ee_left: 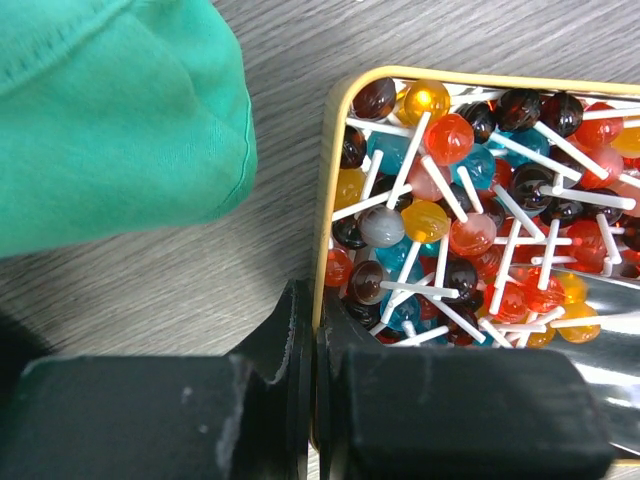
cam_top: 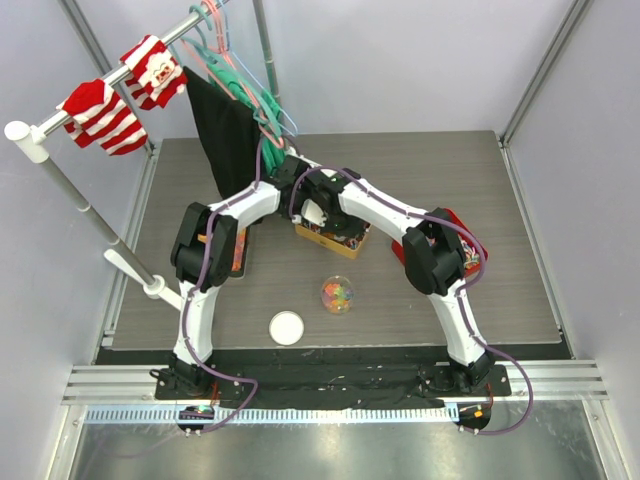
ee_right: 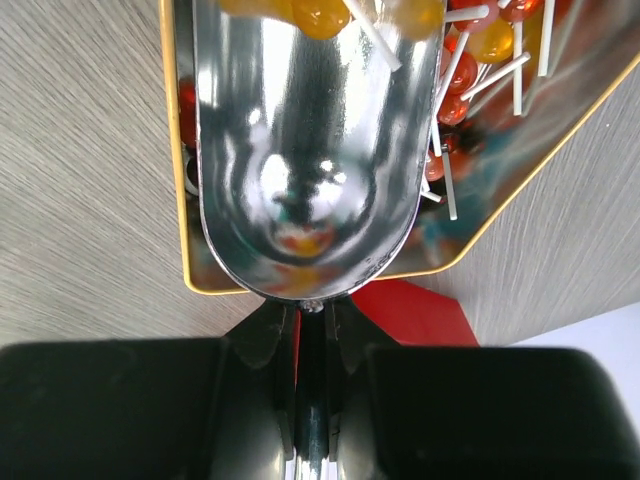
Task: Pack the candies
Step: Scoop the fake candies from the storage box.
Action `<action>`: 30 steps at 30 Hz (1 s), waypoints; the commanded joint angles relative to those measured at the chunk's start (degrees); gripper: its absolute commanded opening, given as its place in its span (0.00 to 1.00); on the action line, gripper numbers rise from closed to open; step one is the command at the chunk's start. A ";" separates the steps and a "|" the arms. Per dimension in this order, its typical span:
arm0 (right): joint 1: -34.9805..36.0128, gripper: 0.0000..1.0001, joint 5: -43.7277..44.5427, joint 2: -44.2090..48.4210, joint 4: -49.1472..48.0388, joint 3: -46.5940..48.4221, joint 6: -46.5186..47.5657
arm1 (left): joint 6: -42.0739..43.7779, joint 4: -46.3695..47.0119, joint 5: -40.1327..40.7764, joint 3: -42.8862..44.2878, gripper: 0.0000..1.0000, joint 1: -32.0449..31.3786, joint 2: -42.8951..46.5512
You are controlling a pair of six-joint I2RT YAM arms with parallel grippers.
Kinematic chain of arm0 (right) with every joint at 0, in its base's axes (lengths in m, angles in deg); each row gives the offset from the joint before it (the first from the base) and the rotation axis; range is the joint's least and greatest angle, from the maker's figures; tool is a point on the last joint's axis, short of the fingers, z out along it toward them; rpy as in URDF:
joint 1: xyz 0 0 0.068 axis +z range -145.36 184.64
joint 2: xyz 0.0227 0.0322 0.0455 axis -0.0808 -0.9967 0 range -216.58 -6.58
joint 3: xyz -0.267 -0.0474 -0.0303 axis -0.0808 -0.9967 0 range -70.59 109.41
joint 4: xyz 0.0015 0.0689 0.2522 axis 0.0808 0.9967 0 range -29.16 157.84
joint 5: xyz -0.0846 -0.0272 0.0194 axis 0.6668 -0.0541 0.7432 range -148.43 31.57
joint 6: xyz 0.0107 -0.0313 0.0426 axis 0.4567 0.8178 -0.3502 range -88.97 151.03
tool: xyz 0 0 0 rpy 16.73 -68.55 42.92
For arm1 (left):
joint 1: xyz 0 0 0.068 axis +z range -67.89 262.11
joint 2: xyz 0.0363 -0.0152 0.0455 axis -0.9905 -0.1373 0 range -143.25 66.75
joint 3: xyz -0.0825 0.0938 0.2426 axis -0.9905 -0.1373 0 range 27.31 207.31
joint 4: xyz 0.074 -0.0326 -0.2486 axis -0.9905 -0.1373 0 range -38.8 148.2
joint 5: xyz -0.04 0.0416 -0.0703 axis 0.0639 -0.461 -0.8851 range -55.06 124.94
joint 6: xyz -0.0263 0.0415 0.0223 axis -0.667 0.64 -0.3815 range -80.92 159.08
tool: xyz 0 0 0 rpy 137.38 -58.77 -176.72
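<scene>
The candies (ee_left: 470, 210) are round glossy lollipops on white sticks, orange, red, blue, brown and yellow, filling a yellow-rimmed tin (ee_left: 335, 150) at the table's middle (cam_top: 325, 238). My left gripper (ee_left: 315, 320) is shut on the tin's left rim. My right gripper (ee_right: 312, 310) is shut on the handle of a silver metal scoop (ee_right: 310, 130). The scoop's bowl lies in the tin (ee_right: 172, 120) with a few yellow and orange lollipops (ee_right: 320, 12) at its far lip. A small clear cup (cam_top: 337, 294) holding colourful candies stands in front of the tin.
A white round lid (cam_top: 286, 328) lies near the front edge. A red flat object (ee_right: 420, 315) lies right of the tin. Green cloth (ee_left: 110, 110) hangs close on the tin's left. A black cloth (cam_top: 225, 135), hangers and striped socks (cam_top: 105, 115) hang on a rack at back left.
</scene>
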 commanded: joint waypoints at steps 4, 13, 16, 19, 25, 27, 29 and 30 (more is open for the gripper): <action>2.29 0.01 -5.01 -5.33 -11.56 1.15 -5.98 | -5.03 7.97 -5.95 1.56 0.00 -3.50 9.16; 3.96 0.01 -3.61 -0.76 -24.63 -9.37 -5.02 | -5.21 8.23 -10.26 1.39 0.00 -3.50 8.81; 3.70 0.01 -4.39 0.74 -27.63 -13.25 -4.57 | -5.12 8.32 -11.40 1.47 0.00 -3.41 8.63; 3.26 0.01 -5.19 2.41 -31.41 -17.29 -4.57 | -5.38 8.41 -12.71 1.56 0.00 -3.41 8.37; 2.47 0.01 -6.24 4.34 -35.20 -22.22 -4.05 | -5.38 8.06 -13.43 1.91 0.00 -3.15 7.84; 1.86 0.01 -6.59 4.87 -35.73 -22.93 -3.78 | -5.38 8.06 -13.34 2.00 0.00 -2.97 7.67; 1.24 0.01 -6.16 5.66 -36.35 -23.99 -3.61 | -5.47 7.80 -12.90 2.35 0.00 -2.62 7.32; 1.06 0.01 -5.89 6.01 -36.61 -24.34 -2.74 | -5.47 7.53 -12.64 2.70 0.00 -2.53 6.96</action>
